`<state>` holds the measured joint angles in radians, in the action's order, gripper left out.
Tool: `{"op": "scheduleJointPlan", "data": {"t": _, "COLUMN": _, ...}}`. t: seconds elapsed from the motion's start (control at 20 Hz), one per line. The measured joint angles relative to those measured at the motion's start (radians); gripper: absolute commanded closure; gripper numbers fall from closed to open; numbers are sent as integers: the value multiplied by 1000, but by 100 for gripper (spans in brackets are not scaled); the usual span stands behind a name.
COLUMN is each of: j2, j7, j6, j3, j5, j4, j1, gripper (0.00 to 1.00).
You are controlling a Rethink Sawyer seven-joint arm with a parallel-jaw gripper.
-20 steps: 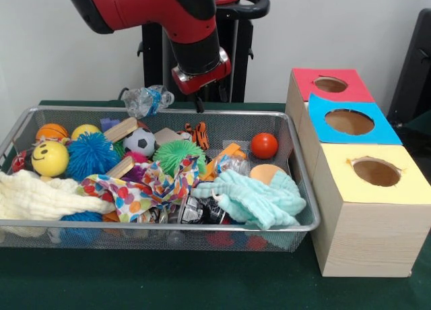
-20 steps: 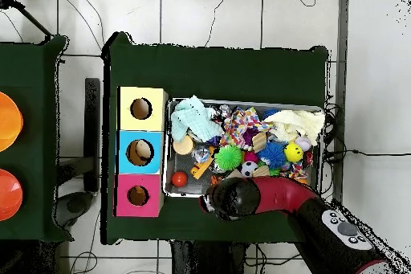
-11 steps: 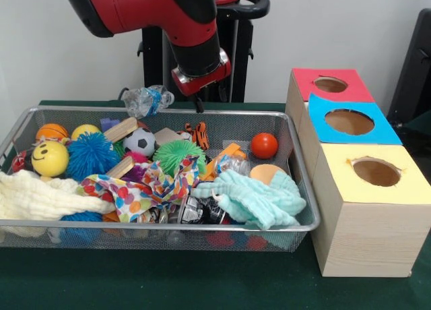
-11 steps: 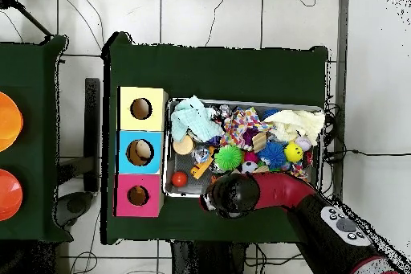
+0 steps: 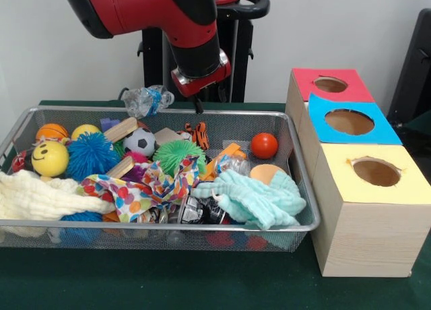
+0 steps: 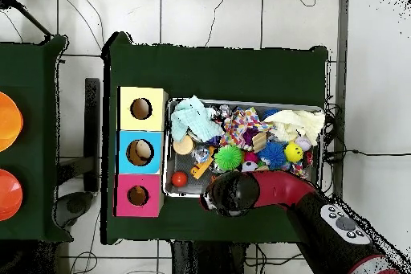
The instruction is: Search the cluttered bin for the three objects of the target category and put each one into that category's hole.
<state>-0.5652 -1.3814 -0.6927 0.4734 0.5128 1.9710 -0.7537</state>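
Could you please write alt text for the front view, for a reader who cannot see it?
A red and black robot arm hangs above the back edge of a wire mesh bin crammed with balls, cloths and toys. Right of the bin stand three wooden boxes, each with a round hole: red top, blue top, yellow top.

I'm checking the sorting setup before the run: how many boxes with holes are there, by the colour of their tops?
Red-topped box: 1
Blue-topped box: 1
Yellow-topped box: 1
Total: 3
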Motion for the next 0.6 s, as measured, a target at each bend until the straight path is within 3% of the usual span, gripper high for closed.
{"op": "scheduleJointPlan", "data": {"t": 0.6, "j2": -29, "j7": 0, "j6": 0, "j3": 0, "j5": 1, "j4": -5, "j1": 0, "gripper": 0}}
